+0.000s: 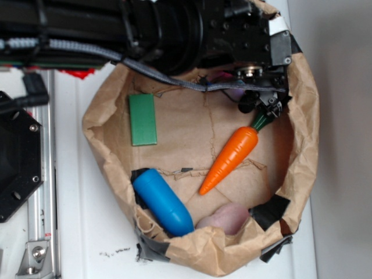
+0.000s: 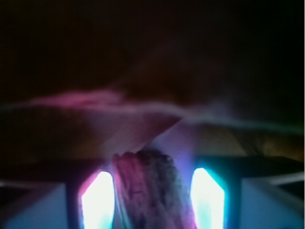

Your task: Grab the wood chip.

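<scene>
**Wood chip sits between the fingers, deep in the paper bag's far corner**

You have the arm reaching in from the top of the exterior view, its black wrist over the upper right of the brown paper bag. The gripper is mostly hidden there under its own housing. Your wrist camera is dark and blurred, but it shows a rough, reddish-brown wood chip standing between the two glowing fingers. You cannot tell whether the fingers are pressing it or only flanking it.

Elsewhere in the bag you see:
- a green rectangular block lying flat at upper left
- an orange toy carrot lying diagonally, green top just beside the wrist
- a blue capsule-shaped piece at lower left
- a pinkish rounded object against the near wall, partly hidden

Black tape patches the bag's rim. No readable writing or labels in either view
</scene>
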Robot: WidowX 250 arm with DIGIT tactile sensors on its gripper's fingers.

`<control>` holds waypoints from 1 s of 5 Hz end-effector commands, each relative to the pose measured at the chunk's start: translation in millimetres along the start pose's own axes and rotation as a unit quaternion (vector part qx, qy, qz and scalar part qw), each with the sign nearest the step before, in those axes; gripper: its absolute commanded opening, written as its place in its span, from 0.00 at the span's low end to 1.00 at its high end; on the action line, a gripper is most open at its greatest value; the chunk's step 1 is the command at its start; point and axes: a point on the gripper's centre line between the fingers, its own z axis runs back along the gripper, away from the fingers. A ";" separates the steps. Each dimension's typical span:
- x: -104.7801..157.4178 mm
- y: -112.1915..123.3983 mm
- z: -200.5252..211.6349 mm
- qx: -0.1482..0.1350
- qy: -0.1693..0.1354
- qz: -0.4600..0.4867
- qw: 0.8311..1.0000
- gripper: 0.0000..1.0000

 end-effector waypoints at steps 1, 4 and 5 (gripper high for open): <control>-16.3 4.4 -2.5 0.008 0.014 -0.032 0.999 0.00; -38.9 -8.2 47.9 -0.006 0.024 -0.126 0.992 0.00; -34.8 -29.6 96.7 -0.017 0.053 -0.189 0.980 0.00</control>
